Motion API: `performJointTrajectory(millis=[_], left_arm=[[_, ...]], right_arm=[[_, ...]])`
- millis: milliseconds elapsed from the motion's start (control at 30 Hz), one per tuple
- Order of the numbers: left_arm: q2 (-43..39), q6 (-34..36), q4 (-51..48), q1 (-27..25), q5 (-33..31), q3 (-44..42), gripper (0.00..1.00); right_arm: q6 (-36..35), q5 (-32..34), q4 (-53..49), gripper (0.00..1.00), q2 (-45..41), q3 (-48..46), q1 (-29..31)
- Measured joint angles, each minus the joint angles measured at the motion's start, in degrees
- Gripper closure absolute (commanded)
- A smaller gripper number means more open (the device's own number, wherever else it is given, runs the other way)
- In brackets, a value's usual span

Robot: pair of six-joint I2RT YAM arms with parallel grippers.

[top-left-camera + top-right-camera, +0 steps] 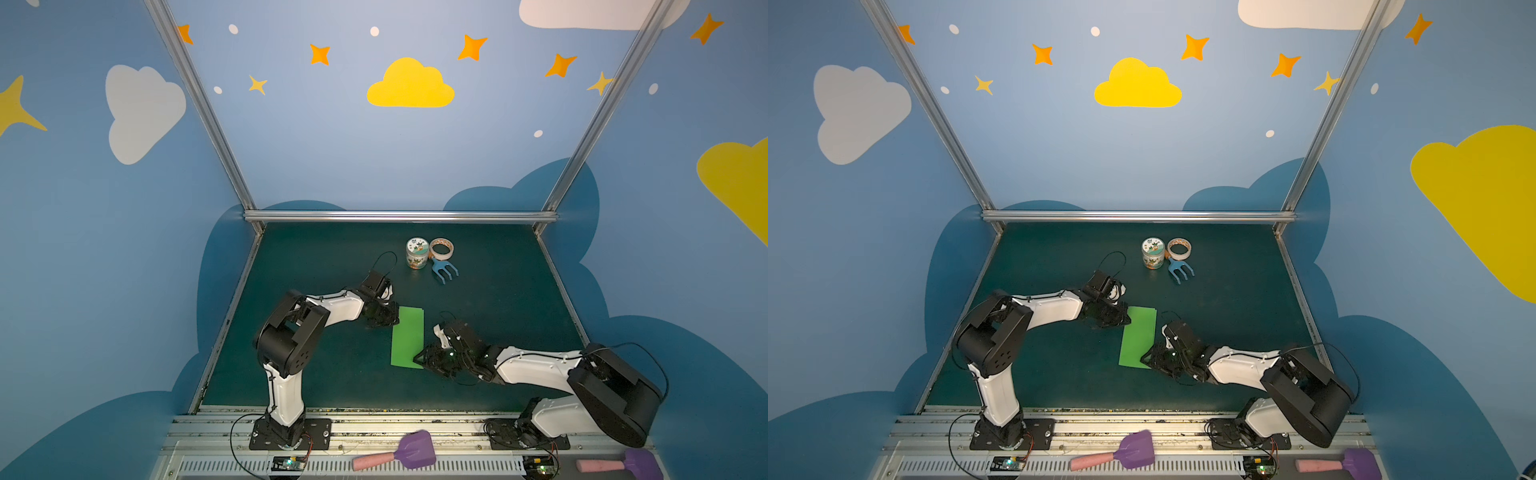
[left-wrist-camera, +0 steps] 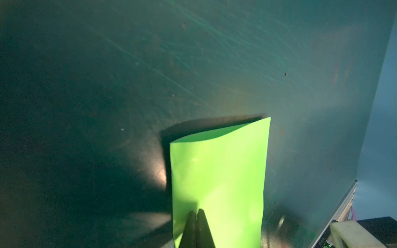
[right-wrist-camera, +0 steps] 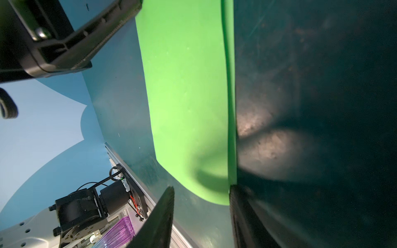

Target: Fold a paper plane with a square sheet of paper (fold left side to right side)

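The square sheet of paper [image 1: 407, 336] [image 1: 1138, 338] is bright green and lies on the dark mat, folded over into a narrow rectangle. Its upper layer bows up a little [image 2: 219, 167]. My left gripper [image 1: 388, 319] [image 1: 1122, 320] is shut, its tips [image 2: 196, 211] down on the paper's far left corner. My right gripper [image 1: 424, 358] [image 1: 1152, 358] [image 3: 202, 190] is open at the near right corner. One of its fingers [image 3: 234, 193] sits at the paper's edge [image 3: 193, 107] and nothing is gripped. No paper plane is in view.
A small printed jar [image 1: 417, 253], a tape roll [image 1: 441, 248] and a blue toy rake [image 1: 445, 270] stand behind the paper. Two purple toy shovels [image 1: 411, 451] [image 1: 636, 463] lie on the front rail. Aluminium frame bars [image 1: 399, 216] border the mat.
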Motion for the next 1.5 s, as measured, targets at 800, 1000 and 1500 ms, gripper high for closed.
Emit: performJointTrajectory(millis=[800,1000,1500], left_arm=[[0.0,0.0,0.0,0.0,0.02,0.0,0.96],[0.0,0.0,0.0,0.0,0.0,0.0,0.96],[-0.04,0.02,-0.07,0.0,0.0,0.0,0.96]], right_arm=[[-2.4,-0.76,5.62,0.54,5.57,3.15,-4.02],[-3.13,-1.79,6.12,0.57,6.54,4.33,-5.05],[-2.47,-3.26,5.51,0.8,3.26,-1.22,-4.22]])
